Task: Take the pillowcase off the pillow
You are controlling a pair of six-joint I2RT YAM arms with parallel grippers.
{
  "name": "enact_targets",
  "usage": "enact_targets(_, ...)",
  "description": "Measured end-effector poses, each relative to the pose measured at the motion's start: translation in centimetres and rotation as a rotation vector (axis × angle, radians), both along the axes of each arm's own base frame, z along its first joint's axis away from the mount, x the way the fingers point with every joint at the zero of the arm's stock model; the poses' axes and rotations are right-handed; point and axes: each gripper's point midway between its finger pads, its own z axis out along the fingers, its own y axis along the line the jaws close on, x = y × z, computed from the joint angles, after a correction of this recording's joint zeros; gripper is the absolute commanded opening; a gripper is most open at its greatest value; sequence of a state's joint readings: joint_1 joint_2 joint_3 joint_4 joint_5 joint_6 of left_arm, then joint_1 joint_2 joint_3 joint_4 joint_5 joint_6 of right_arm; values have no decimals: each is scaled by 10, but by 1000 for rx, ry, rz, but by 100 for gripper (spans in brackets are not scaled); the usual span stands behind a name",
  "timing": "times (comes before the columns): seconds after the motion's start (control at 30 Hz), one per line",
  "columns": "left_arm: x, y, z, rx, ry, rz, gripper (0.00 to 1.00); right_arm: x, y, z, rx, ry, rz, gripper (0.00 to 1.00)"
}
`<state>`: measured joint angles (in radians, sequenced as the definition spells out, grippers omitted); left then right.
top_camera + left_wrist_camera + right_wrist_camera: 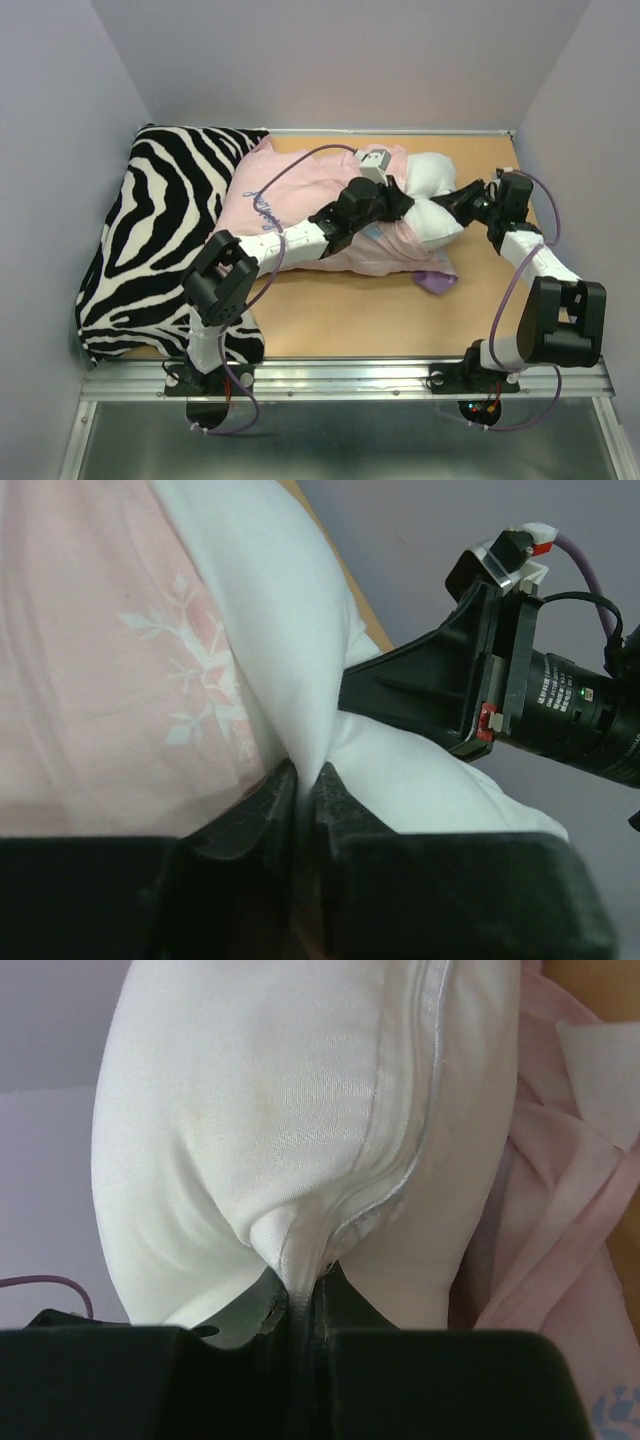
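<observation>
The pink pillowcase [290, 200] lies inside out across the table middle, with a purple corner [435, 282] showing in front. The white pillow [435, 180] bulges out of its right end. My left gripper [408, 203] is shut on a fold of white pillow fabric beside the case's edge; in the left wrist view [305, 780] the pillow [290, 610] lies next to the snowflake-printed case [90, 680]. My right gripper [452, 205] is shut on the pillow's seam, as the right wrist view [300, 1285] shows, with the pillow [260, 1110] and the case [560, 1220] beyond it. The two grippers are close together.
A black-and-white zebra cushion [165, 230] fills the left side, overhanging the front edge. Grey walls close in the back and sides. Bare wooden table [400, 320] shows in front and at the right. A small white tag [600, 1070] lies on the pink fabric.
</observation>
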<state>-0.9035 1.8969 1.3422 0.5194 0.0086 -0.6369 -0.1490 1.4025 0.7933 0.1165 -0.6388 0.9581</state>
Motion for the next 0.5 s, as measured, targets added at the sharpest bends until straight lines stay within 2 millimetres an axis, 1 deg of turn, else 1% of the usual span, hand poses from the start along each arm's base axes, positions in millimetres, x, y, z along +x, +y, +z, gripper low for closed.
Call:
enact_targets(0.03, 1, 1, 5, 9, -17, 0, 42, 4, -2, 12, -17, -11, -4, 1)
enact_targets(0.07, 2, 3, 20, 14, -36, 8, 46, 6, -3, 19, -27, -11, -10, 1)
enact_targets(0.1, 4, 7, 35, 16, -62, 20, 51, 12, -5, 36, -44, -30, -16, 0)
enact_targets(0.17, 5, 18, 78, 14, -122, 52, 54, 24, -10, 68, -77, -79, -37, 1)
enact_targets(0.2, 4, 24, 99, 8, -151, 66, 55, 29, -13, 88, -92, -111, -50, 0)
enact_targets(0.23, 2, 34, 123, 0, -181, 90, 55, 36, -18, 113, -111, -157, -70, 1)
enact_targets(0.27, -3, 44, 143, -11, -202, 114, 55, 40, -20, 132, -122, -197, -81, 0)
enact_targets(0.3, -6, 59, 163, -22, -219, 153, 55, 42, -21, 143, -128, -215, -89, 1)
enact_targets(0.33, -9, 70, 175, -25, -224, 189, 55, 44, -22, 158, -134, -242, -94, 1)
enact_targets(0.37, -13, 89, 192, -36, -228, 244, 57, 47, -22, 177, -140, -276, -100, 0)
enact_targets(0.4, -15, 100, 199, -39, -227, 284, 58, 48, -23, 187, -144, -291, -104, 1)
enact_targets(0.43, -18, 123, 211, -48, -223, 355, 59, 51, -24, 201, -148, -309, -109, 1)
enact_targets(0.47, -16, 136, 213, -51, -213, 410, 59, 53, -24, 210, -150, -321, -113, 1)
enact_targets(0.5, -21, 156, 210, -43, -192, 458, 59, 57, -25, 220, -153, -335, -116, 0)
